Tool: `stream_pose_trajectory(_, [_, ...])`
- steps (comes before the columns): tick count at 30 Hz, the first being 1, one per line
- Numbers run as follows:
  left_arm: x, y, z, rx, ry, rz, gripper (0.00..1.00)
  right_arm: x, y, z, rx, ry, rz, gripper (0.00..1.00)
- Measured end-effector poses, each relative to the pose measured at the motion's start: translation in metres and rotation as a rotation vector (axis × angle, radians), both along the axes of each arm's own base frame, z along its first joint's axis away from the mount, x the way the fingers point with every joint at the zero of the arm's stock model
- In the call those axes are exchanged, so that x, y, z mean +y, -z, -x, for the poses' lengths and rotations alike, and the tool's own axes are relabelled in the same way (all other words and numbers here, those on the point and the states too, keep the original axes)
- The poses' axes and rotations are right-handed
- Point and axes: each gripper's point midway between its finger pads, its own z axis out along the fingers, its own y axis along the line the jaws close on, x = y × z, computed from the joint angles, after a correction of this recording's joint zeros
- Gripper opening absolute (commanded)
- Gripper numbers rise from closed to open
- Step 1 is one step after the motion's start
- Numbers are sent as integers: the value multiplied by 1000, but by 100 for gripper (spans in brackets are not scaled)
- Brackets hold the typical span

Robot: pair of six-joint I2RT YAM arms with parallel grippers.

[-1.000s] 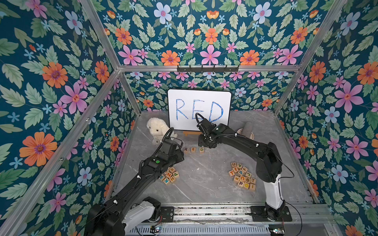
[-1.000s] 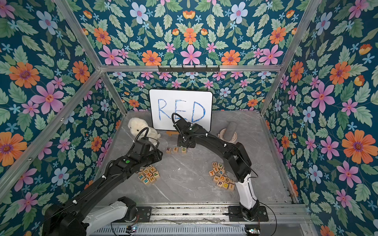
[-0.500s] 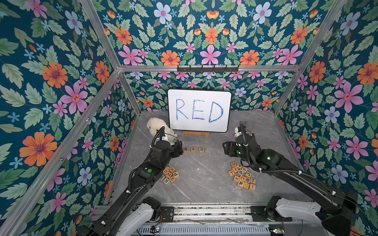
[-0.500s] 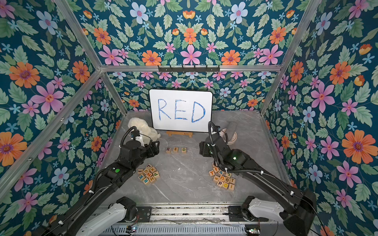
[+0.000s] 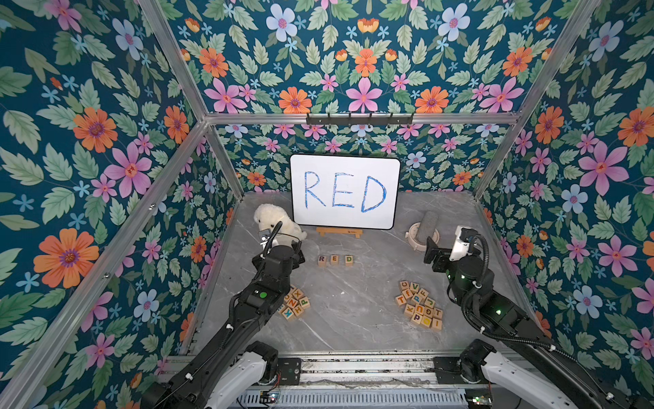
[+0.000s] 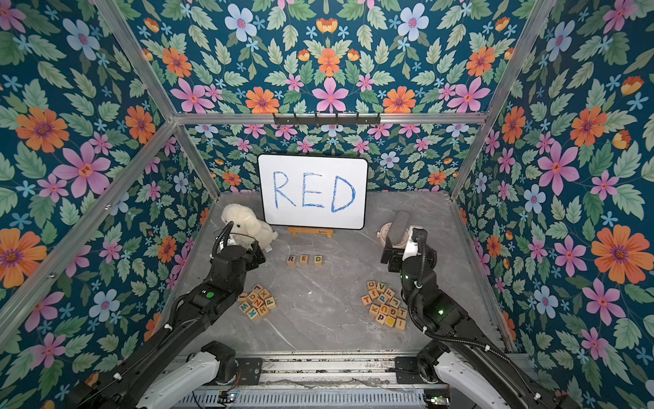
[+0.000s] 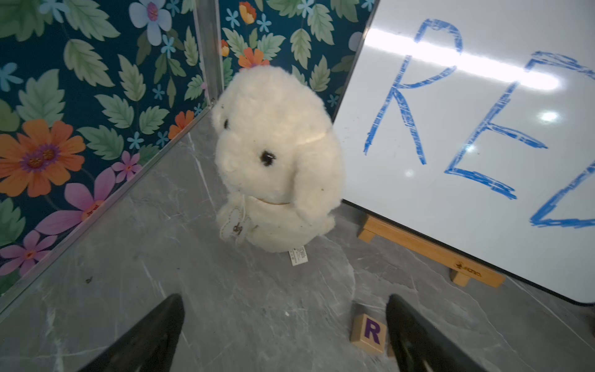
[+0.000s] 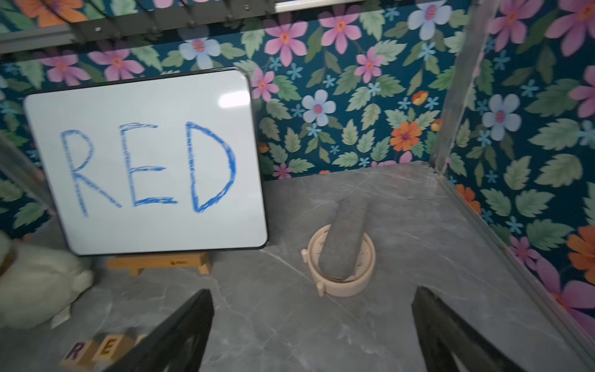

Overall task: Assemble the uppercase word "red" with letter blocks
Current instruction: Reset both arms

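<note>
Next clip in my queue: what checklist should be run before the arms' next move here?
1. Pale wooden purple R cube, orange-brown E cube and green D cube form a row reading RED: ok.
2. Order matches blue handwriting on white board: ok.
3. Left gripper open, empty: ok.
4. Right gripper open, empty: ok.
5. Left gripper clear of purple R cube: ok.
</note>
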Motion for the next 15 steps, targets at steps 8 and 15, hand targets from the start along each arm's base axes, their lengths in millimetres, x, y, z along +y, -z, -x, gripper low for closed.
stream_pose_trajectory(8, [51,29,8,67,-183,-43,99,-71,58,-9,97,191,-39,98])
stream_pose_trajectory(15, [80,45,36,46,-349,-31,99,-84,102,-22,183,212,36,99])
